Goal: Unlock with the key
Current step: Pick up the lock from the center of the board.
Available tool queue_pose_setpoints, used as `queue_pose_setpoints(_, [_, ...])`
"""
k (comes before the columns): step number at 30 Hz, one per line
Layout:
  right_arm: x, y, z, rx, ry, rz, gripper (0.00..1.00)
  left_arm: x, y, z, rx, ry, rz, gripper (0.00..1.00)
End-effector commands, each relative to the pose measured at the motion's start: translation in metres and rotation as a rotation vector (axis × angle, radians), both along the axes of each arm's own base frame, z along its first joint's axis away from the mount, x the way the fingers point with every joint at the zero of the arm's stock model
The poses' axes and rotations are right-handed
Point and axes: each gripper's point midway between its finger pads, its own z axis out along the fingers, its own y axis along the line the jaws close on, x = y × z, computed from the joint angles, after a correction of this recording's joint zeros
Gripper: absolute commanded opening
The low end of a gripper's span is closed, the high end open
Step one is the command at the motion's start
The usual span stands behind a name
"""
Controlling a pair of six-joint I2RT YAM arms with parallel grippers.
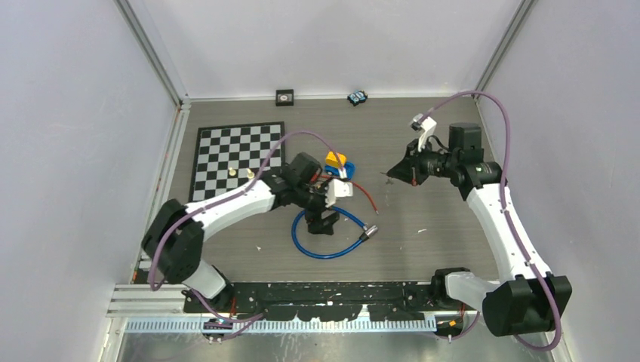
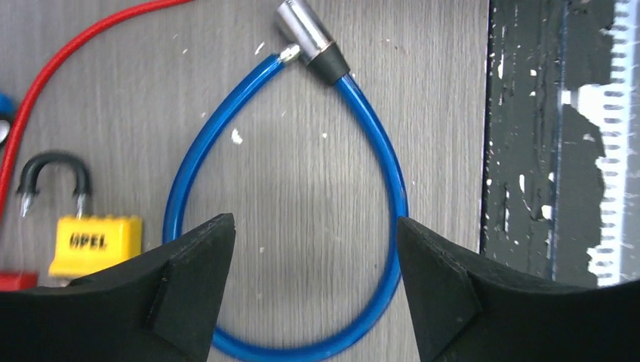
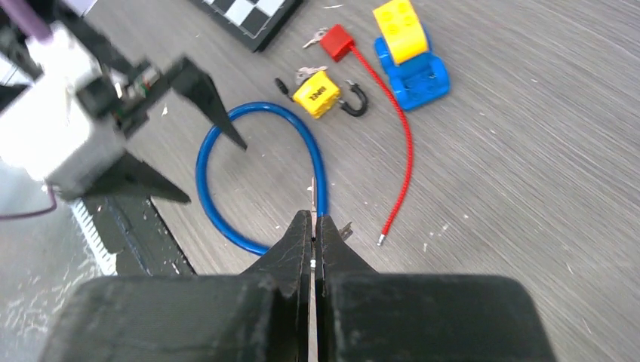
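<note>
Grey wood-grain table (image 1: 423,136). A blue plastic-coated cable loop (image 2: 377,151) lies mid-table. The yellow block padlock with black shackle (image 2: 94,241) sits just outside the loop. Left gripper (image 2: 313,220) hangs above the loop, jaws spread. Right gripper (image 3: 313,222) is apart from the loop, fingers pressed together. Small keys lie near the padlock.

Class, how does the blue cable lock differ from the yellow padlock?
The blue cable lock is a flexible loop; the yellow padlock is a compact block. The cable lock has a silver barrel; the padlock has a short black shackle. Both lie on the table, only the padlock apparently unlocked.
</note>
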Motion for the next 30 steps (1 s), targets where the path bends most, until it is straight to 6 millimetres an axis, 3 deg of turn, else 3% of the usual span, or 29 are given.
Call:
queue_pose_setpoints(1, [0.006,-0.025,0.014,0.009,-0.009,-0.137,0.01,0.008,-0.038,-0.008,0.066,-0.121,-0.032,0.78])
queue_pose_setpoints(7, [0.015,-0.057,0.008,0.038,0.005,-0.247,0.01,-0.002,-0.081,-0.045,0.204,-0.095,0.065,0.75])
queue_pose_setpoints(14, [0.013,-0.068,0.009,0.058,-0.001,-0.269,0.01,-0.021,-0.105,-0.073,0.318,-0.11,0.141,0.72])
queue_pose_setpoints(24, [0.011,-0.068,0.009,0.072,0.003,-0.261,0.01,-0.022,-0.109,-0.102,0.425,-0.152,0.232,0.69])
queue_pose_setpoints(30, [0.01,-0.069,0.01,0.074,-0.001,-0.266,0.01,-0.022,-0.105,-0.11,0.439,-0.154,0.222,0.46])
